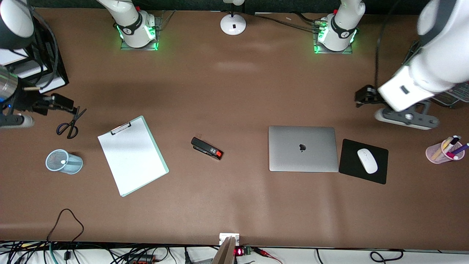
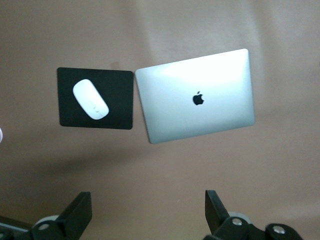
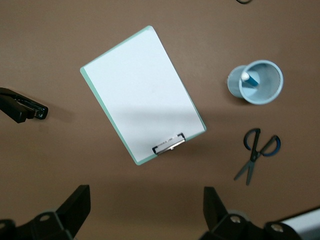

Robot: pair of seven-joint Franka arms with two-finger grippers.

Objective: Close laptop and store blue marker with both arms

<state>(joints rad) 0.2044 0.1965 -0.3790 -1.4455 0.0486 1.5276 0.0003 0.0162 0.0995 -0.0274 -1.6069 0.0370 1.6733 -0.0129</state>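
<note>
Both arms hang high over the two ends of the table, holding nothing. The left gripper (image 2: 145, 215) hovers above bare table at the left arm's end, its fingers spread wide. The right gripper (image 3: 142, 212) hovers above the right arm's end, over bare table, its fingers likewise spread apart.

The laptop (image 1: 303, 148) lies shut and flat, lid up with the dark logo showing. Just beside it, toward the left arm's end, sits a black mouse pad (image 1: 348, 159) with a white mouse (image 1: 367, 160) on it.

The blue marker (image 3: 248, 78) stands inside the pale blue mesh cup (image 1: 63, 161), near the right arm's end, beside the clipboard (image 1: 132, 155). A black stapler (image 1: 207, 148) lies between the clipboard and the laptop. A pink cup (image 1: 443, 152) of pens stands at the left arm's end.
</note>
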